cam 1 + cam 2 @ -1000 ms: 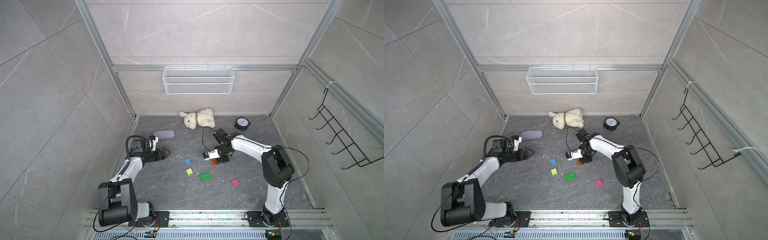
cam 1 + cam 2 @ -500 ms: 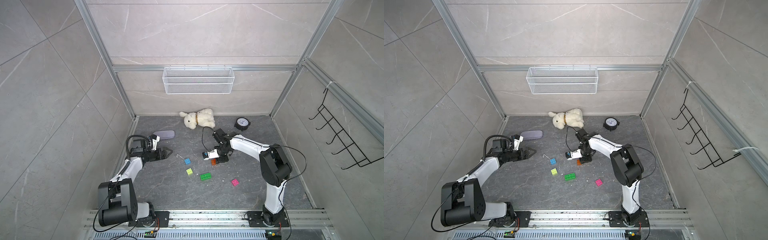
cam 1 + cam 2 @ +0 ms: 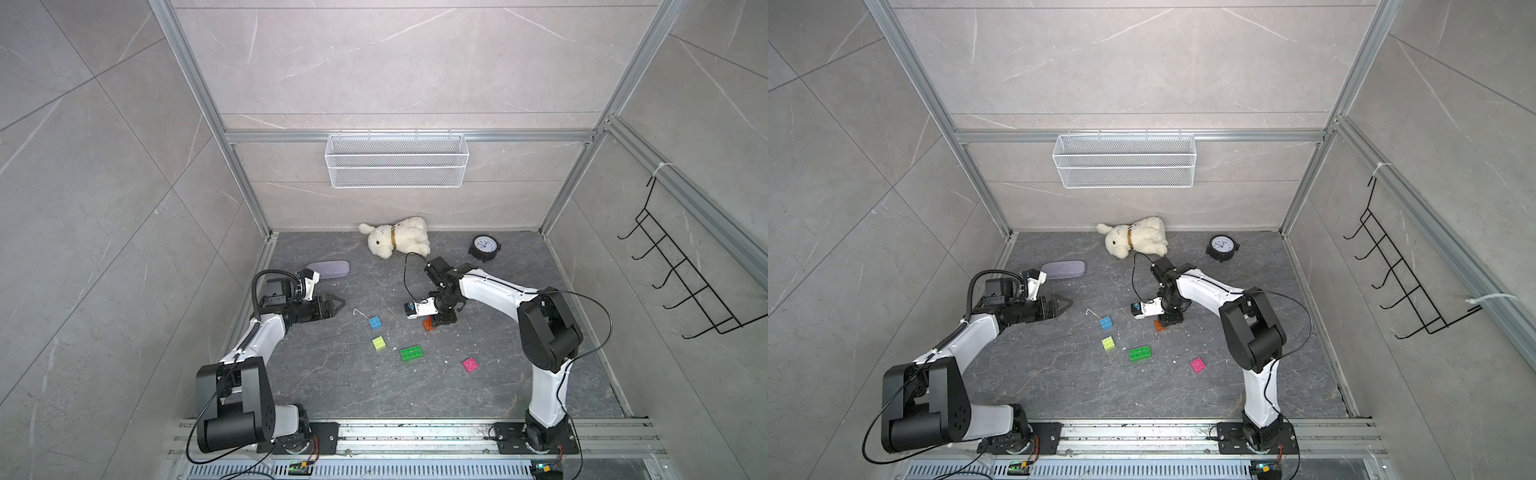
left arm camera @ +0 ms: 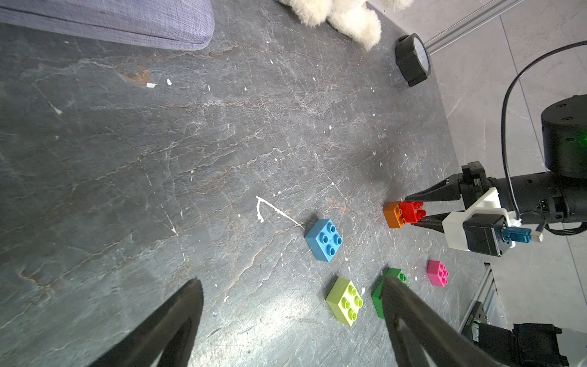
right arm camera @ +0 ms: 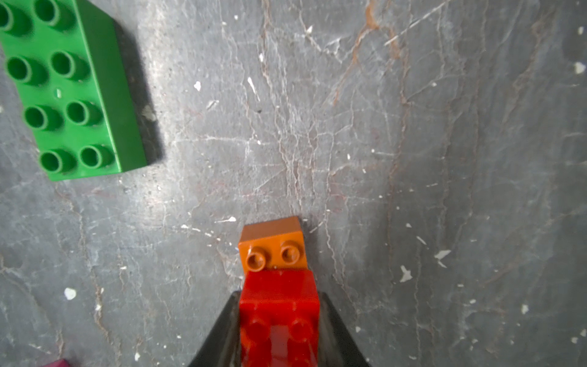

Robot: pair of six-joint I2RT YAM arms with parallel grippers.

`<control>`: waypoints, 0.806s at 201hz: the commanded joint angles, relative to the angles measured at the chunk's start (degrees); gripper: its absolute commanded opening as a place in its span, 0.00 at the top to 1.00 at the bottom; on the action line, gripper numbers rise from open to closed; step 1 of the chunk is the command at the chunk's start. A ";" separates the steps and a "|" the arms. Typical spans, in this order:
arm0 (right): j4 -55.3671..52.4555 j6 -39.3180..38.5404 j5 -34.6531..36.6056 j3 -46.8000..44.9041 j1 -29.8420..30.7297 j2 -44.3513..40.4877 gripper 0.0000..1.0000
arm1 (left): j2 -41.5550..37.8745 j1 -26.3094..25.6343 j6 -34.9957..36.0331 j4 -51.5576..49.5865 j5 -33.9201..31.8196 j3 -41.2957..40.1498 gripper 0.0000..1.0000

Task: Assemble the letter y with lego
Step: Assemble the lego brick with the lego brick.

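We count five lego bricks loose on the surface (image 3: 332,386).
- One pink brick (image 3: 470,364), nearest.
- One long green brick (image 3: 411,353), at its 9 o'clock.
- One yellow-green brick (image 3: 378,343), at the green's 9 o'clock.
- One blue brick (image 3: 375,322), at 12 o'clock of that.
- One orange brick (image 3: 427,324), at the green's 1 o'clock.
- One red brick (image 5: 279,298), half over the orange and pinched in the right tool (image 3: 442,319).
- One left tool (image 3: 337,306), at the blue's 10 o'clock, spread wide and empty.

Stretches left arm (image 3: 266,332) low and forward, left gripper (image 3: 337,302) splayed wide — crooks right arm (image 3: 490,291) over and down, right gripper (image 4: 410,211) pinched tight on red brick (image 5: 279,298).
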 commanded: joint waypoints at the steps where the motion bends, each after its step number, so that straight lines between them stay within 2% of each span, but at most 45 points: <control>1: -4.69 -2.06 2.33 -2.37 0.42 2.08 0.78 | 0.09 -0.13 0.43 0.88 1.62 -0.20 0.09; 76: -6.80 -6.58 5.80 -2.11 0.84 2.94 0.78 | 0.09 -0.13 0.44 0.88 1.53 -0.18 0.09; 130: -6.31 -5.64 11.11 -2.51 2.81 3.38 0.80 | 0.14 -0.07 0.43 0.87 1.28 -0.18 0.09; 162: -7.17 -5.60 11.15 -2.13 2.79 4.13 0.80 | 0.14 -0.11 0.43 0.75 1.31 -0.19 0.09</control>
